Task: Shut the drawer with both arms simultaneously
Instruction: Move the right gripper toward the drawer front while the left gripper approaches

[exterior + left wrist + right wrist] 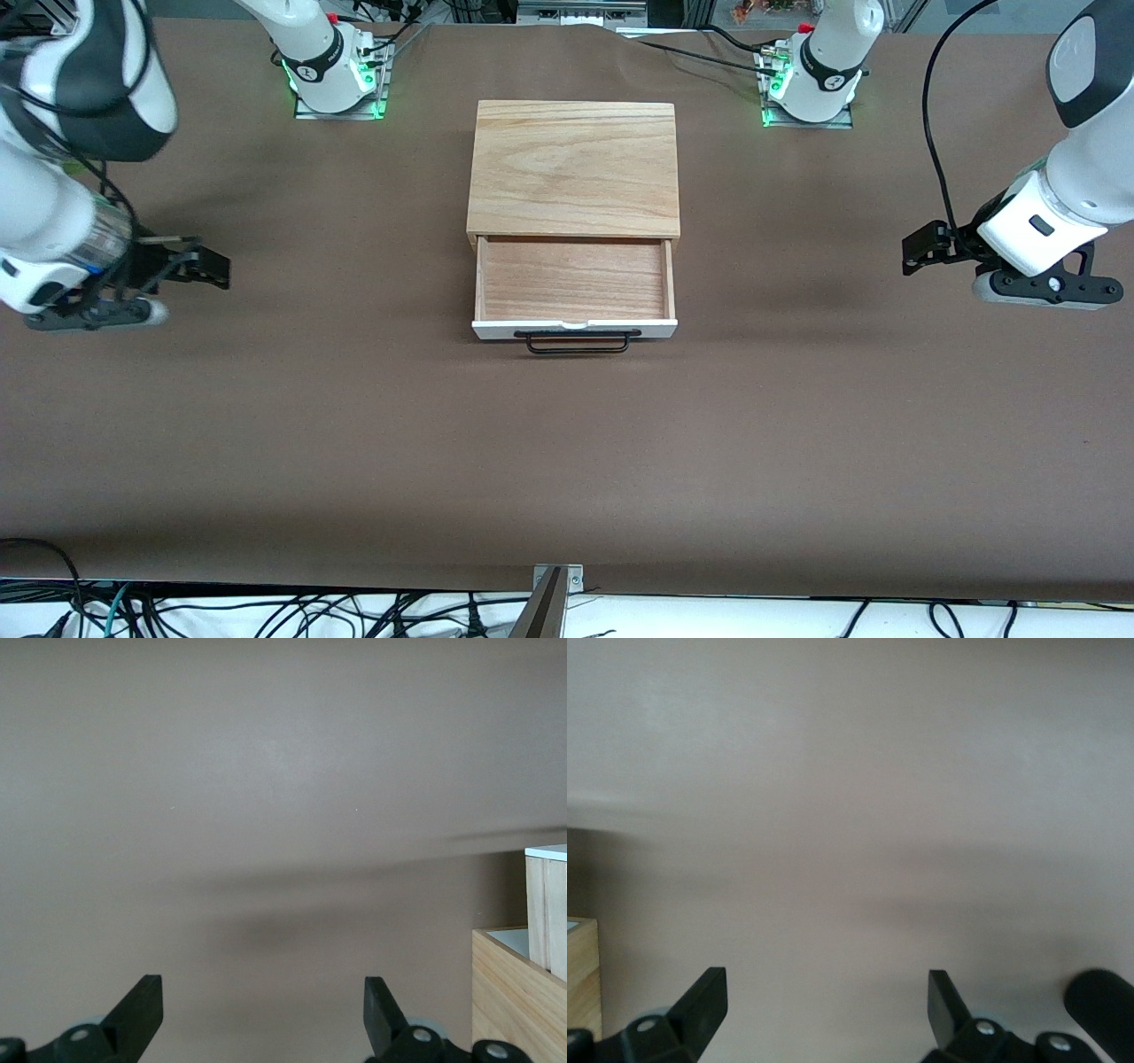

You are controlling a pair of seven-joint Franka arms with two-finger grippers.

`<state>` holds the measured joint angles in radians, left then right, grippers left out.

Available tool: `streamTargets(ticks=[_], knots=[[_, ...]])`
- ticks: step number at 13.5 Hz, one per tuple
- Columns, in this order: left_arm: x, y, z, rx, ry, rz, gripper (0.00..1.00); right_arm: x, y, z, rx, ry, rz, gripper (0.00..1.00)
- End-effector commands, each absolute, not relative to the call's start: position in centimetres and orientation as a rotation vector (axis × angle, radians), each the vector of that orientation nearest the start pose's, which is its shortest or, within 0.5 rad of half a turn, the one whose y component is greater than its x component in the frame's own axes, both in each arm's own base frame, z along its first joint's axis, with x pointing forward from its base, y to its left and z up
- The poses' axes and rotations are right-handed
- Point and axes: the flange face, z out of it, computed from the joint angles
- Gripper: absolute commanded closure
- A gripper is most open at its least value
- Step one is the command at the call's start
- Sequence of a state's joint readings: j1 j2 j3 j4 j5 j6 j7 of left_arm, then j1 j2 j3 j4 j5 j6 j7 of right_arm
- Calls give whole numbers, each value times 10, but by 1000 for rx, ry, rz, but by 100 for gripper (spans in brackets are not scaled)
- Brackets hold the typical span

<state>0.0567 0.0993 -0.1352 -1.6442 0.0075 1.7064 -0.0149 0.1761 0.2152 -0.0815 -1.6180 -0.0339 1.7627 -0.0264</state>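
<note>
The drawer (574, 279) stands pulled out of the light oak box (574, 168) at the table's middle. Its tray is empty, and its white front panel (574, 329) with the black wire handle (576, 342) faces the front camera. My left gripper (914, 252) hovers high over the bare table toward the left arm's end, well apart from the drawer. Its fingers are open, with nothing between them (263, 1010). My right gripper (211, 267) hovers toward the right arm's end, also open and empty (826, 1003). The left wrist view catches the box (509, 992) and the drawer's side (547, 904).
Brown table cover (567, 461) spreads around the box. The two arm bases (332, 66) (811, 75) stand along the edge farthest from the front camera. Cables lie off the table's near edge (266, 616). A wood corner (580, 974) shows in the right wrist view.
</note>
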Motion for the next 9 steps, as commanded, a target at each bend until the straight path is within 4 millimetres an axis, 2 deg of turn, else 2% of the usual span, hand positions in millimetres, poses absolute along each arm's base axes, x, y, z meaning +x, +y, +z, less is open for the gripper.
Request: streamTargets(ticks=[1,2,3,4,6,8,9], knots=[[586,-54,551,-3136,123,27,0,627,92,473,-3175,-249,72,0],[590,-64,545,-3149,147,40,0,630,102,463,-3163,-255,82,0],[591,-88,536,-3186,193,70,0,630,116,450,-3144,-270,113,0],[595,-98,525,-3220,204,98,0,633,123,441,-3119,-264,127,0],[617,-129,501,-3288,244,60,0,644,138,431,-3055,-240,93,0],[631,-161,479,-3310,285,52,0,651,166,424,-3051,-289,63,0],[638,-168,465,-3317,249,45,0,654,175,416,-3049,-306,47,0]])
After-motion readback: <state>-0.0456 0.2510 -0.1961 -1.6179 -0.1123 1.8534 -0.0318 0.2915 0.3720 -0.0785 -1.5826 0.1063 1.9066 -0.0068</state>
